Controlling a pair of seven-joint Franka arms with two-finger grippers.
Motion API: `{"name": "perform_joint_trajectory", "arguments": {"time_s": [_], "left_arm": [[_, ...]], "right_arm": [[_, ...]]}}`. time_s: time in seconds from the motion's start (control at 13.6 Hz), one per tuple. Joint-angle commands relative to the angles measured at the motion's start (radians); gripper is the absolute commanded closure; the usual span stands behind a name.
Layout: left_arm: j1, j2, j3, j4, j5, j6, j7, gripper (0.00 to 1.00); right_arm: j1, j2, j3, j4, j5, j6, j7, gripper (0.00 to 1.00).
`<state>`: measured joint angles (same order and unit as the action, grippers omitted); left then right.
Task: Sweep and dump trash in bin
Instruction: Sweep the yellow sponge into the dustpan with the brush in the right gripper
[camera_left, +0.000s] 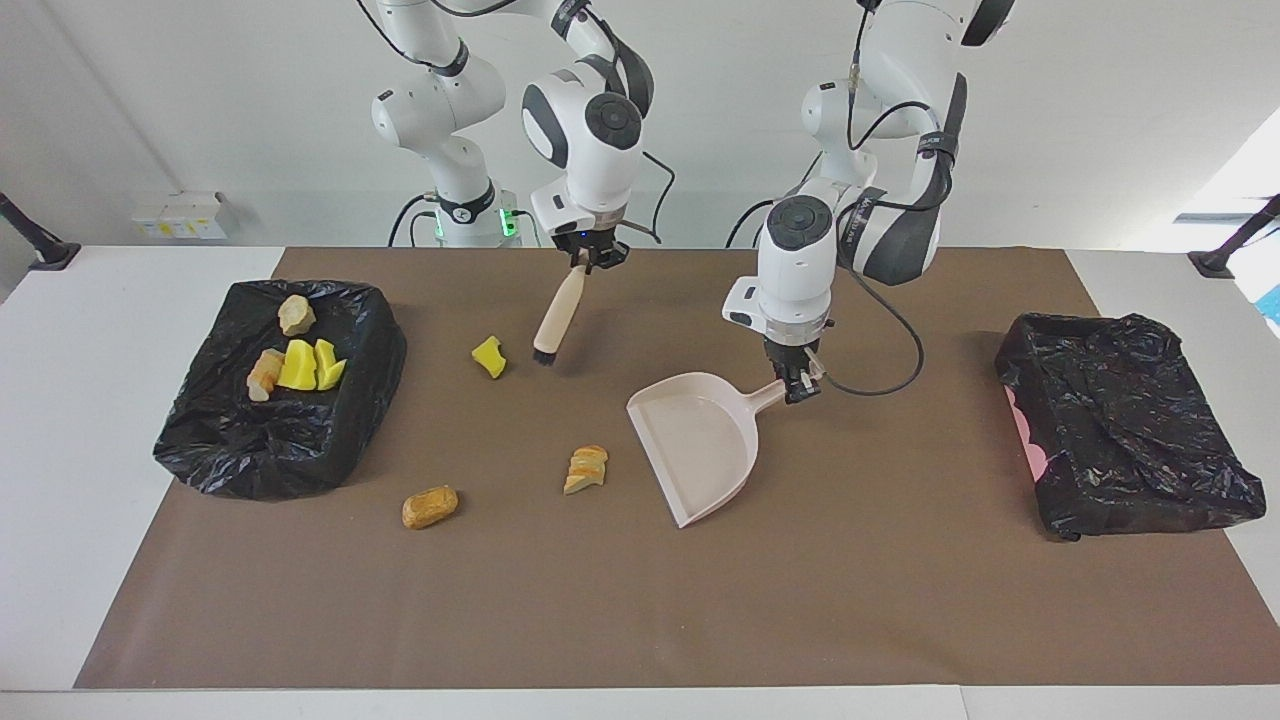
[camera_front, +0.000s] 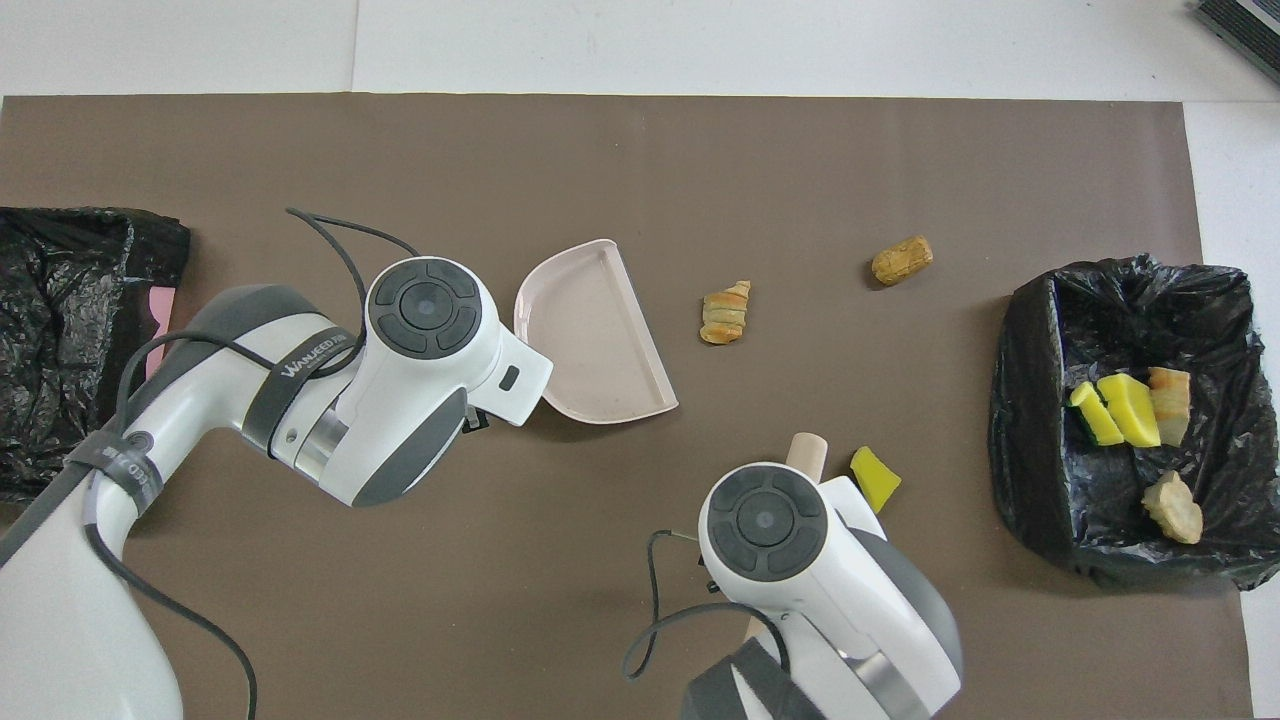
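My right gripper (camera_left: 585, 262) is shut on the handle of the beige brush (camera_left: 555, 315). The brush slants down, and its black bristles are close beside a yellow sponge piece (camera_left: 489, 357) (camera_front: 875, 478). My left gripper (camera_left: 797, 385) is shut on the handle of the beige dustpan (camera_left: 700, 445) (camera_front: 595, 335). The pan's mouth faces a sliced bread chunk (camera_left: 587, 468) (camera_front: 725, 313). A second bread chunk (camera_left: 430, 507) (camera_front: 902, 259) lies farther from the robots. The black-lined bin (camera_left: 250, 450) (camera_front: 1030, 400) at the right arm's end holds several trash pieces.
A second black-lined bin (camera_left: 1130, 420) (camera_front: 60, 300) sits at the left arm's end of the brown mat. In the overhead view both wrists hide their grippers, and only the brush's end (camera_front: 806, 452) pokes out.
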<state>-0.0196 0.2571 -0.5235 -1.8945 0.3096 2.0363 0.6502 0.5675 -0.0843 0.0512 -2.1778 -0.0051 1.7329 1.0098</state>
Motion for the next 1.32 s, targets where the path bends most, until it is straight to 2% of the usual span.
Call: {"name": "perform_joint_trajectory", "arguments": {"time_s": [0.0, 0.22, 0.37, 0.51, 0.88, 1.03, 1.25], "left_arm": [[-0.003, -0.032, 0.000, -0.043, 0.010, 0.004, 0.035, 1.00], [-0.002, -0.036, 0.000, -0.055, 0.010, 0.012, 0.153, 1.00], [-0.002, -0.042, 0.002, -0.066, 0.010, 0.033, 0.174, 1.00], [-0.002, -0.044, 0.002, -0.072, 0.008, 0.036, 0.172, 1.00], [-0.005, -0.053, 0.002, -0.080, 0.009, 0.041, 0.166, 1.00], [-0.003, -0.053, 0.002, -0.080, 0.008, 0.038, 0.166, 1.00], [-0.003, -0.059, 0.002, -0.086, 0.008, 0.030, 0.166, 1.00]], "right_arm": [[-0.069, -0.087, 0.015, -0.051, -0.030, -0.077, 0.004, 1.00], [-0.112, -0.176, 0.015, -0.199, -0.035, -0.035, 0.004, 1.00], [-0.178, -0.257, 0.013, -0.340, -0.052, 0.061, -0.048, 1.00], [-0.279, -0.282, 0.015, -0.396, -0.059, 0.112, -0.135, 1.00], [-0.276, -0.192, 0.019, -0.387, -0.039, 0.307, -0.197, 1.00], [-0.255, -0.129, 0.019, -0.311, -0.017, 0.332, -0.237, 1.00], [-0.223, 0.007, 0.022, -0.170, 0.054, 0.349, -0.252, 1.00]]}}
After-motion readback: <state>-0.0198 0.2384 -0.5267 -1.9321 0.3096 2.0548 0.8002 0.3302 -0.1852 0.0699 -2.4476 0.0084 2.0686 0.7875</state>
